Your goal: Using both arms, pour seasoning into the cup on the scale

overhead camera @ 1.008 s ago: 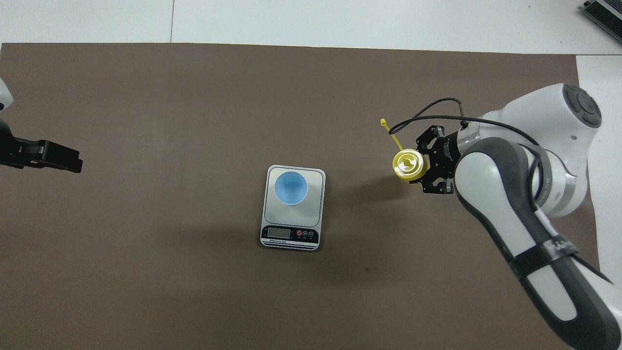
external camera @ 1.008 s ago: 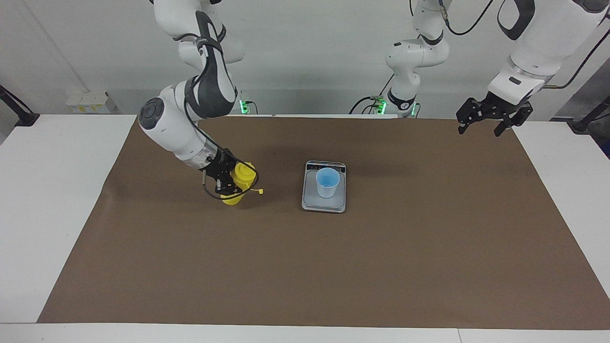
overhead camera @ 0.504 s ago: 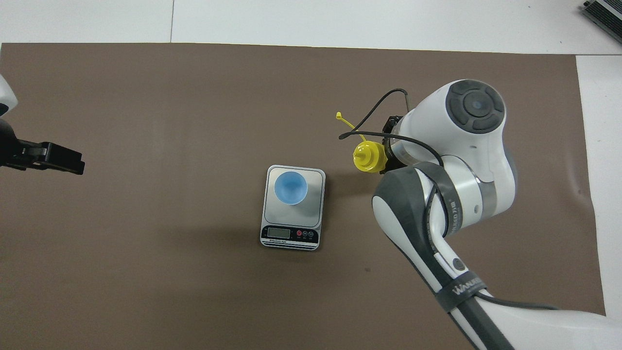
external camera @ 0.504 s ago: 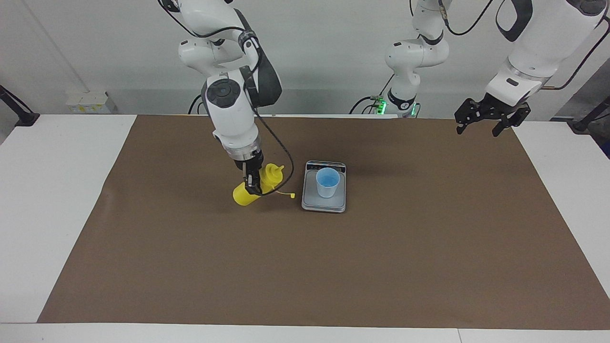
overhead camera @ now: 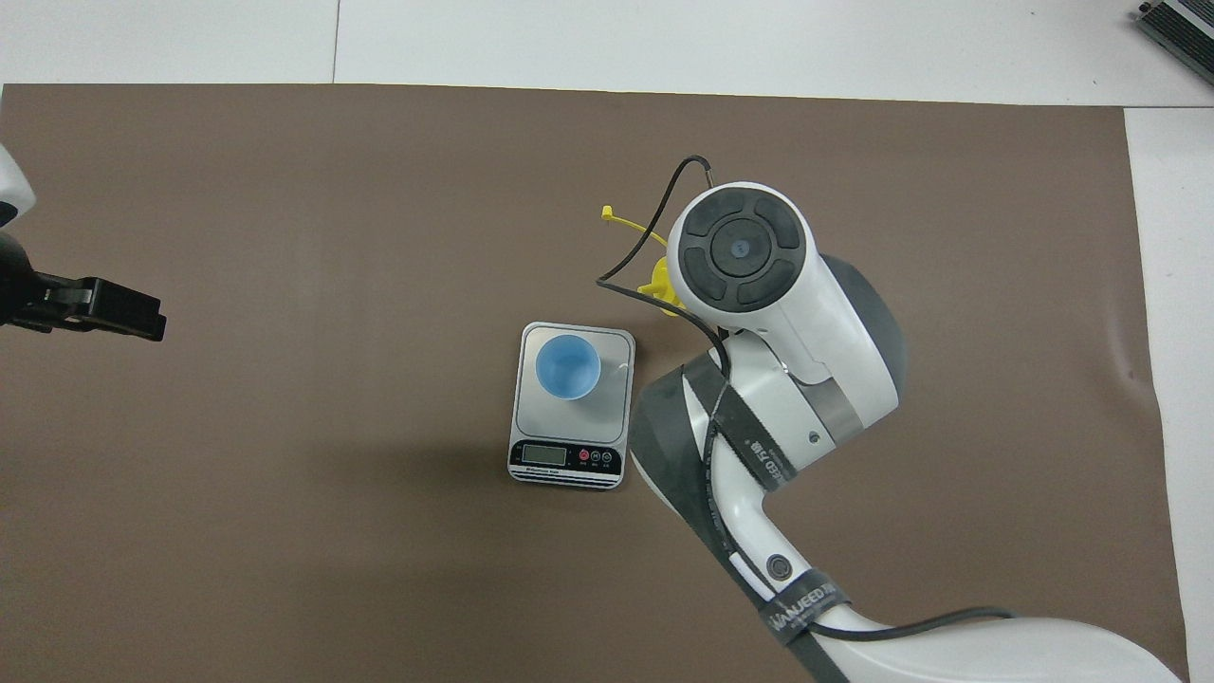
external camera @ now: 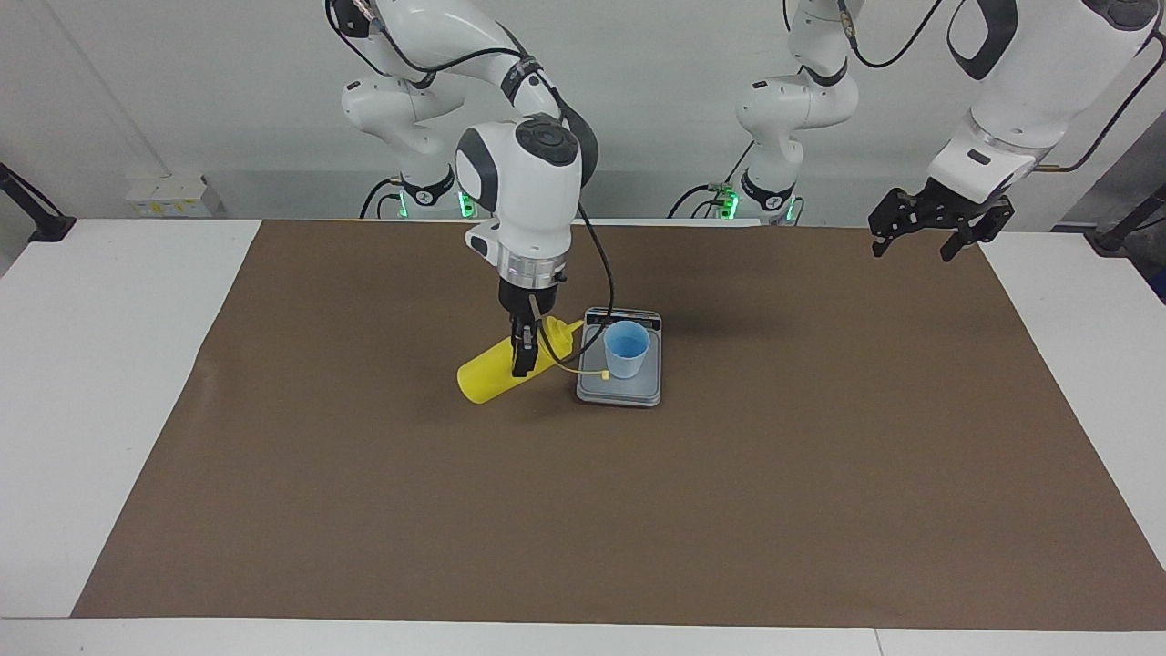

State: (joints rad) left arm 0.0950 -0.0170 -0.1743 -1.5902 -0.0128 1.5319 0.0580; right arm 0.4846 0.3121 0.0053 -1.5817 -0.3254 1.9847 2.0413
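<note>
Seasoning, in an opaque yellow cylindrical plastic squeeze bottle (external camera: 496, 371), is held up in the air by the right gripper (external camera: 521, 364), whose two black fingers are clamped tight on the bottle's body just below the cap. The bottle is tilted steeply, its base low over the brown mat (external camera: 364, 510) and its yellow nozzle cap (external camera: 567, 333) raised and pointing at the small light blue tapered plastic cup (external camera: 627, 349). The nozzle is still short of the cup and higher than its rim, not over its mouth. The small tethered tip (external camera: 604, 374) sticks out on its thin strap, well away from the cup.

That cup stands upright on the pale weighing plate of the flat rectangular silver-grey kitchen scale (external camera: 619, 390), which sits near the middle of the mat with its dark display strip (overhead camera: 566, 458) on the edge nearest the robots.

From overhead the right arm's wrist covers most of the bottle.

Over the mat's corner at its own end of the table, the left gripper (external camera: 918, 242) waits with its black fingers spread wide and nothing between them.
</note>
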